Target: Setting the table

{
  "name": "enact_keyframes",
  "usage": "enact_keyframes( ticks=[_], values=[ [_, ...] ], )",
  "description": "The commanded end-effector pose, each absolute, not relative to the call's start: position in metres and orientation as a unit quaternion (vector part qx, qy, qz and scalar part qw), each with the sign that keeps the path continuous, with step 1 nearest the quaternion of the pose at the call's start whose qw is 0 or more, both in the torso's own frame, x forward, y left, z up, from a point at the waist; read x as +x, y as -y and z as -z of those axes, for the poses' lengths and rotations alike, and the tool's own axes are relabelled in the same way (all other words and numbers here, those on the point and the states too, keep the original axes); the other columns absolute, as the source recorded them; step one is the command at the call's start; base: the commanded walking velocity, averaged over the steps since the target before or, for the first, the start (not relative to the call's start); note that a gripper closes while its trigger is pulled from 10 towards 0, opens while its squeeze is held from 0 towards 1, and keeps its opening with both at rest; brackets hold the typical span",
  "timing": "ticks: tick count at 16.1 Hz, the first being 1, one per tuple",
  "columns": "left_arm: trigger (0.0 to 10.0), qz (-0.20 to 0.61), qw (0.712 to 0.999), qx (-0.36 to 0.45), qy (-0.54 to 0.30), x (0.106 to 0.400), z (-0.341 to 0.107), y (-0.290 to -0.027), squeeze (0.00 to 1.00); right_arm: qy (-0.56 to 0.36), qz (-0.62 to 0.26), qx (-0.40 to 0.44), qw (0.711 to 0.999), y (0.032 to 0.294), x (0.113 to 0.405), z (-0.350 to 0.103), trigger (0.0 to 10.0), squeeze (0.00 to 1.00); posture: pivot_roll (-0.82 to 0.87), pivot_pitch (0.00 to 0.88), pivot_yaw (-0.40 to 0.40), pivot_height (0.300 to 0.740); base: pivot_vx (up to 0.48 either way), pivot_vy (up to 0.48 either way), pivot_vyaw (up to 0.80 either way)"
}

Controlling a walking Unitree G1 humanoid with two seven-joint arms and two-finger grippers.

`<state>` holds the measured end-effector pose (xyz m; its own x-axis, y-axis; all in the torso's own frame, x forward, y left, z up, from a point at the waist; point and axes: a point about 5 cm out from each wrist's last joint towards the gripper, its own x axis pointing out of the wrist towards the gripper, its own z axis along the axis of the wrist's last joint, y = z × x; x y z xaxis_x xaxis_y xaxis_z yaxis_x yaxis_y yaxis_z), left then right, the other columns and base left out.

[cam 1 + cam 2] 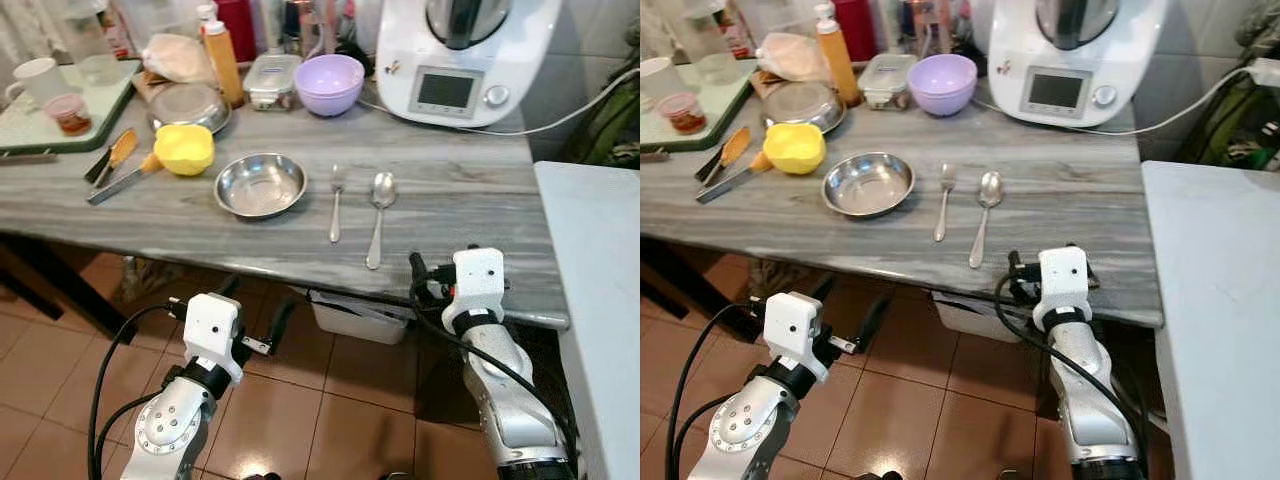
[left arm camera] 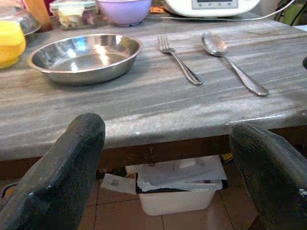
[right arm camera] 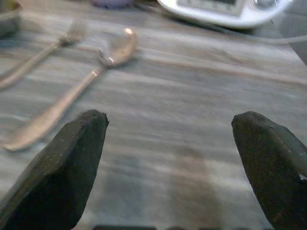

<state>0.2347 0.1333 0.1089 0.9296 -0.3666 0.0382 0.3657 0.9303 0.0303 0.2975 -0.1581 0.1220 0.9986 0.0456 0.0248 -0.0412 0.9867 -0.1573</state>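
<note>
Here, both grippers were empty with their jaws spread wide. The left gripper [image 1: 258, 320] hung just in front of the front edge of the grey worktop [image 1: 470, 190], out over the tiled floor [image 1: 300, 400], its fingers [image 2: 57, 177] touching nothing. The right gripper [image 3: 175, 167] sat just at the front edge toward the worktop's right end, fingers apart over bare stone (its wrist view was blurred). The steel bowl [image 1: 260, 185] stood near the middle of the worktop, closer to the front edge than the back. Just to its right lay the fork [image 1: 336, 203] and then the spoon [image 1: 379, 215], side by side but apart, handles pointing to the front edge. A yellow bowl [image 1: 184, 148] sat left of the steel one, and a purple bowl [image 1: 330, 83] and a white kitchen machine [image 1: 465, 55] stood along the back edge.
</note>
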Motion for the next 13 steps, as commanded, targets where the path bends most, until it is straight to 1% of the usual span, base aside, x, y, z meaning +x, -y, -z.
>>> enact_keyframes(
  ticks=[1, 6, 13],
  values=[
    [10.0, 0.188, 0.982, 0.016, 0.023, 0.2336, -0.1096, -0.1334, 0.0, 0.013, -0.029, -0.078, 0.996, 0.1558, 0.296, -0.1232, 10.0, 0.0, -0.14, 0.129, 0.072, 0.74, 0.0, 0.0, 0.0],
    [10.0, 0.194, 0.981, 0.018, 0.02, 0.2334, -0.108, -0.1323, 0.0, 0.008, -0.027, -0.079, 0.996, 0.1551, 0.296, -0.1225, 10.0, 0.0, -0.15, 0.13, 0.074, 0.74, 0.0, 0.0, 0.0],
    [10.0, 0.201, 0.979, 0.021, 0.018, 0.2329, -0.1072, -0.1305, 0.0, 0.006, -0.024, -0.079, 0.997, 0.1542, 0.2954, -0.1215, 10.0, 0.0, -0.15, 0.132, 0.078, 0.74, 0.267, 0.0, 0.0]
  ],
)
